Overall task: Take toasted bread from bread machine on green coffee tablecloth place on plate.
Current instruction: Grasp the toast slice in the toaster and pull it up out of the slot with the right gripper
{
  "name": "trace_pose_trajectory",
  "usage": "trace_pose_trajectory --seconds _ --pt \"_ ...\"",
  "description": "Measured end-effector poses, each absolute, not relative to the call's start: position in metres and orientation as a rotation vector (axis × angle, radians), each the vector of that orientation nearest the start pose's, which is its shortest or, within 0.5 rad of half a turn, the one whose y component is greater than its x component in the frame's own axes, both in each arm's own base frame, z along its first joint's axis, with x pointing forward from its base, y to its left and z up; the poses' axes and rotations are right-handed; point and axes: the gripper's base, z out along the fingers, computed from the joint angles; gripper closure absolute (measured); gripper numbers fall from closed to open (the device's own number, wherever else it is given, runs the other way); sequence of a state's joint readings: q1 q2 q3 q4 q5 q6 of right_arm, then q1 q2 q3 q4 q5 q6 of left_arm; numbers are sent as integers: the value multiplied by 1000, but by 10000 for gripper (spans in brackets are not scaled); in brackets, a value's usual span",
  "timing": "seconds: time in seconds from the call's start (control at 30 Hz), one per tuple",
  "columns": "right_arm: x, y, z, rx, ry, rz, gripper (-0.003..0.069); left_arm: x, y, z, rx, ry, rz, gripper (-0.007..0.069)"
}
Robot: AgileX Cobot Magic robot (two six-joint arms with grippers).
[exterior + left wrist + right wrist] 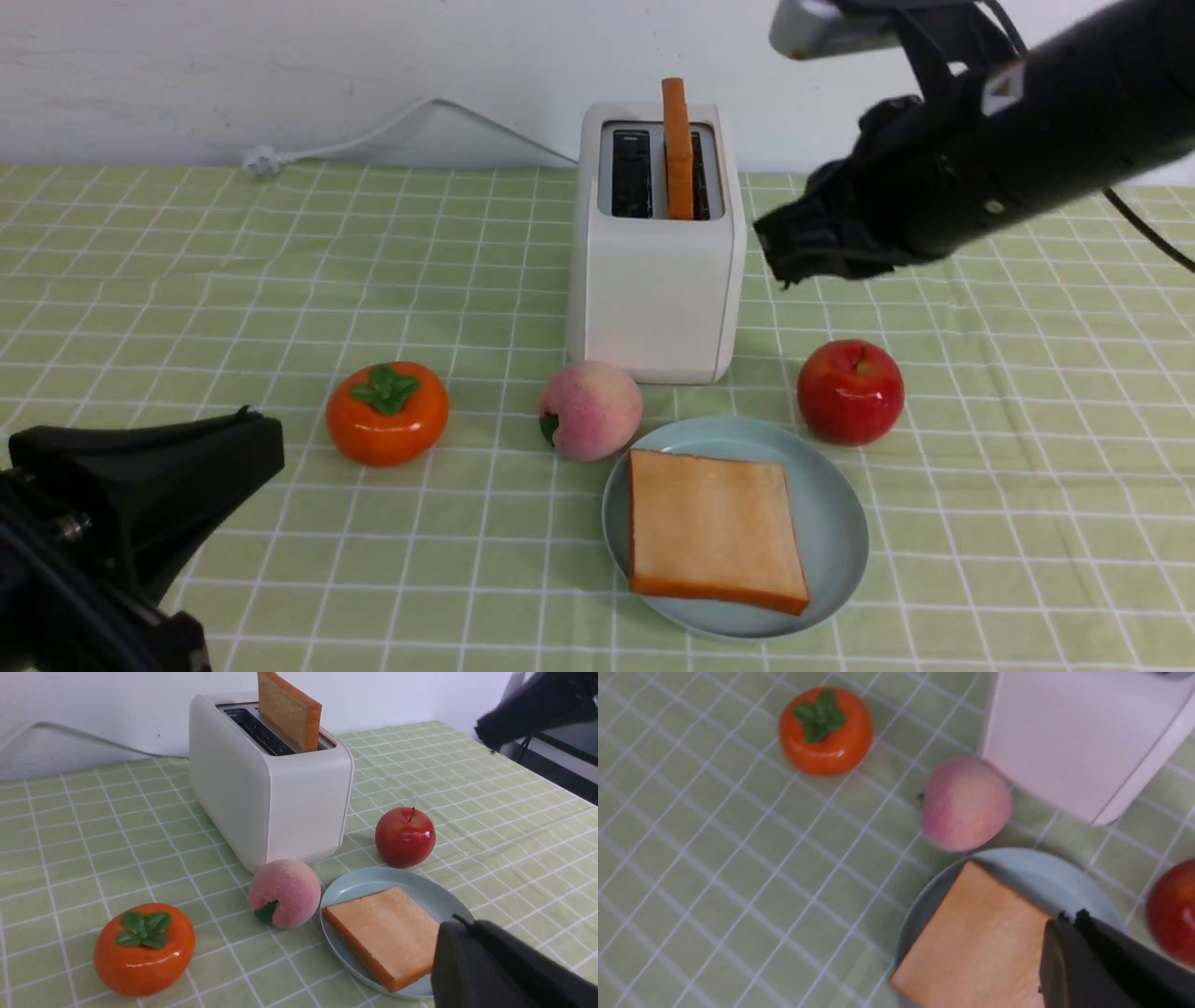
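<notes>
The white bread machine [653, 271] stands at the back middle of the green coffee tablecloth [187, 261]. One slice of toasted bread [677, 149] stands upright in its right slot; the left slot is empty. A second slice [714, 532] lies flat on the pale blue plate [840, 523] in front of the machine. My right gripper [775, 252] hangs in the air just right of the machine, shut and empty. My left gripper [257, 439] is high above the table at the front left, shut and empty. The upright slice [289, 711] and the plate [369, 886] also show in the left wrist view.
An orange persimmon [386, 413] sits front left of the machine. A peach [590, 411] touches the plate's far left rim, and a red apple [850, 392] sits by its far right rim. A white cord [373, 140] runs along the back wall.
</notes>
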State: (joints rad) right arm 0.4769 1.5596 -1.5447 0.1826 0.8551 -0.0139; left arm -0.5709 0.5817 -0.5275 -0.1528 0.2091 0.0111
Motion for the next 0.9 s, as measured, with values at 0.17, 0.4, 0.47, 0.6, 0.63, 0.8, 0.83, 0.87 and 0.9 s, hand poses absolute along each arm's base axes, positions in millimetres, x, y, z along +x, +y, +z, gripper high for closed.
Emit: trace_pose_trajectory --seconds 0.17,0.4,0.47,0.6,0.63,0.8,0.83,0.87,0.9 --pt "358 189 376 -379 2317 359 469 104 -70 327 380 1713 -567 638" --pt "411 211 352 -339 2205 336 152 104 -70 327 373 1713 -574 638" --pt "420 213 342 -346 2181 303 110 104 -70 327 373 1713 -574 638" --pt "438 217 324 -338 2116 234 84 104 -70 327 373 1713 -574 638" --pt "445 217 316 -333 2096 206 104 104 -70 327 373 1713 -574 638" --pt "455 218 300 -303 2079 166 240 104 -70 327 373 1713 -574 638" --pt "456 219 300 -291 2072 171 279 104 -70 327 373 1713 -574 638" --pt "456 219 301 -286 2063 173 311 104 -70 327 373 1713 -574 638" --pt "457 219 301 -278 2057 179 344 104 -70 327 373 1713 -574 638"
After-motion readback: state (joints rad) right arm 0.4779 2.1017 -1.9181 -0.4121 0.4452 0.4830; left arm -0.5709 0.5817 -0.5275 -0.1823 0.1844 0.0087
